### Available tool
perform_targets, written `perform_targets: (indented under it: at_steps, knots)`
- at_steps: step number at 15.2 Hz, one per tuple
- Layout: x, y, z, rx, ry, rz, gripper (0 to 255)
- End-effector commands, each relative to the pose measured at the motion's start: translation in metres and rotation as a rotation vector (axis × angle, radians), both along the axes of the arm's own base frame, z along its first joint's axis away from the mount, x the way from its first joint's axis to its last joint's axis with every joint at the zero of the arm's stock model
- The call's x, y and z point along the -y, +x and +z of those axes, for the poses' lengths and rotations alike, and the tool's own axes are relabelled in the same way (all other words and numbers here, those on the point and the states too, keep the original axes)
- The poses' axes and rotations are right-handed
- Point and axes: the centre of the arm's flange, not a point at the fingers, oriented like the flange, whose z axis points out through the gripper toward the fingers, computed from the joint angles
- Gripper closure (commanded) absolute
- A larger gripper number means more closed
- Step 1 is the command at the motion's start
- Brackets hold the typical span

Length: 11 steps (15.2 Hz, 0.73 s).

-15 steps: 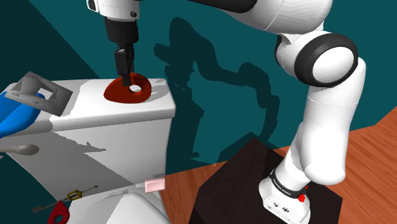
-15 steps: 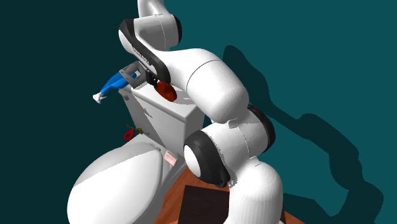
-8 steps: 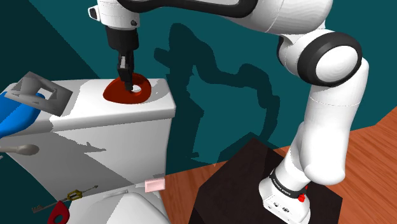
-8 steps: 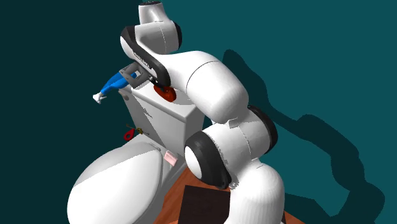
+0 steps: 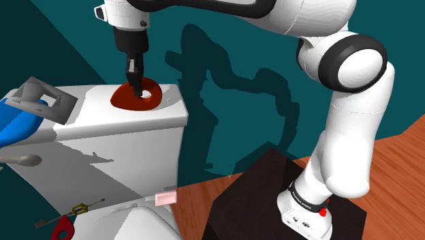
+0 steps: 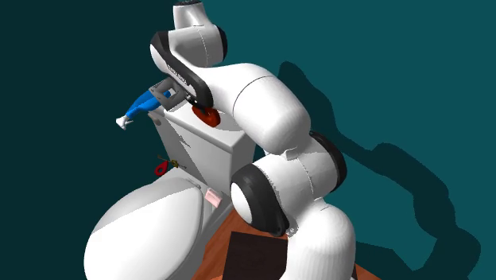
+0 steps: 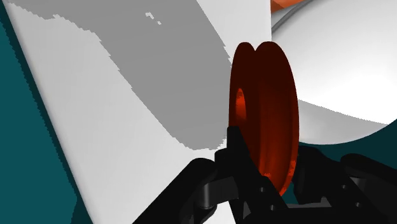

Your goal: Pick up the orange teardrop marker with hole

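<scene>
We see our gripper with fingers nearly closed, clasping the red-orange marker, the tank lid edge just beside them.

Free room around the marker (grey object well aside)

Home bathroom: white toilet cistern, teal wall
</scene>
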Motion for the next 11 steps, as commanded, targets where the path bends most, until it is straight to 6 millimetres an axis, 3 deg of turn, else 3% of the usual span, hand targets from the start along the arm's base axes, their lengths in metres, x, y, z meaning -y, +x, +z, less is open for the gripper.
perform_targets:
  at_steps: [1, 11]
  knots:
    - [0.0, 0.0, 0.008, 0.0, 0.0, 0.0, 255]
    - [0.0, 0.0, 0.061, 0.0, 0.0, 0.0, 255]
